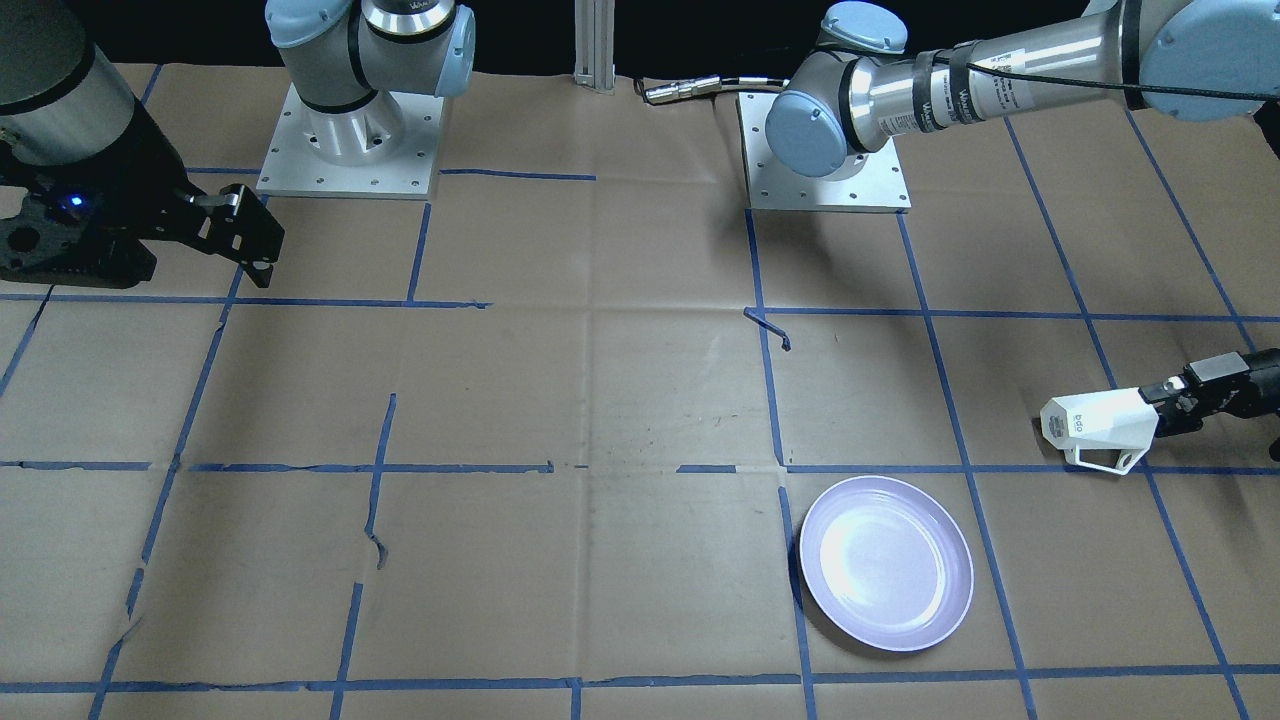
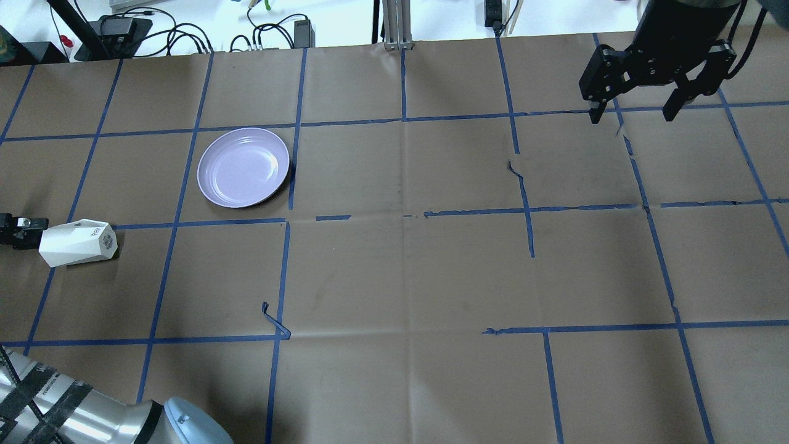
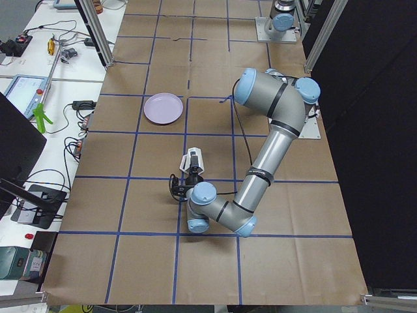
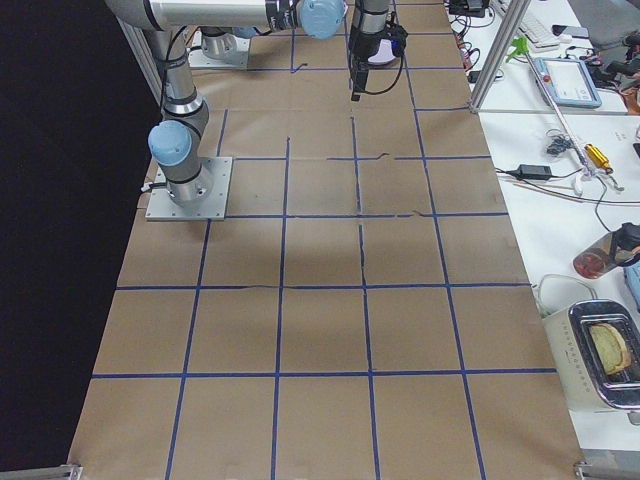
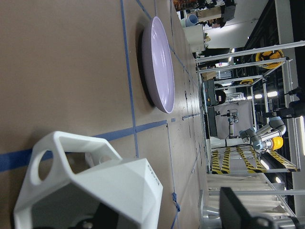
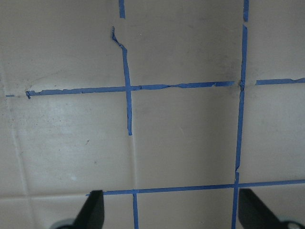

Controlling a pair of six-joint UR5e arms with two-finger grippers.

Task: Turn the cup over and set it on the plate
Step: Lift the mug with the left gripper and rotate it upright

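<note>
The white faceted cup [image 2: 77, 242] lies on its side in my left gripper [image 2: 29, 232], low over the table at its left end. Its lettered base points toward the table's middle. My left gripper is closing on the cup's rim end. The cup also shows in the front view [image 1: 1100, 423] with its open-frame handle [image 1: 1105, 462] below it, and in the left wrist view [image 5: 95, 186]. The lavender plate [image 2: 243, 168] lies flat beyond the cup and apart from it; it is bare [image 1: 885, 563]. My right gripper [image 2: 633, 114] is open and empty, high over the far right.
Brown paper with a blue tape grid [image 2: 404, 213] covers the table. Both arm bases [image 1: 350, 140] stand on metal plates at the robot's side. Cables and power bricks [image 2: 265, 34] lie past the far edge. A loose curl of tape [image 2: 274, 320] sticks up well away from the cup.
</note>
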